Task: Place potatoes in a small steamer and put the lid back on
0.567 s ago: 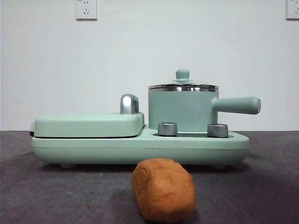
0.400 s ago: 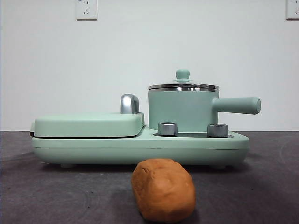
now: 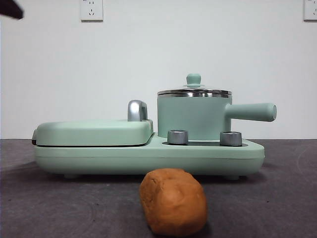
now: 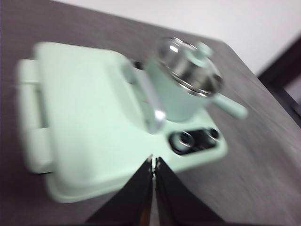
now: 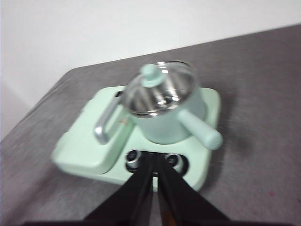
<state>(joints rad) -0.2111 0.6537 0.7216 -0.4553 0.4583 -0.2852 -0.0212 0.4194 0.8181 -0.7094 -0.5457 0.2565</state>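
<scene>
Nothing of the task done yet, judging by the layout. Far left, high in the front view: only a black tip at the top corner, an arm up and away from the things; which arm, not clear from that view. Left gripper (image 4: 154, 162): jaws pressed together, empty, above the hinged griddle plate (image 3: 94, 133) on the left half of the mint-green cooker base (image 3: 148, 161). Centre, nearest the camera: potato (image 3: 173, 201) lying on the dark worktop (image 3: 277, 198), just in front of the base, apart from it, untouched. Right of centre: small steamer (image 3: 194, 118) seated upright on the base behind two steel knobs (image 3: 178, 137), side handle pointing right. Lid (image 3: 193, 90) on the steel rim, seemingly square, green knob on top. Right gripper (image 5: 155, 162): jaws likewise closed, holding nothing, aloft over the knob side of the base, clear of the pot. Left to do: lift lid off, pick potato up, drop it in the pot, reseat lid. All steps outstanding.
</scene>
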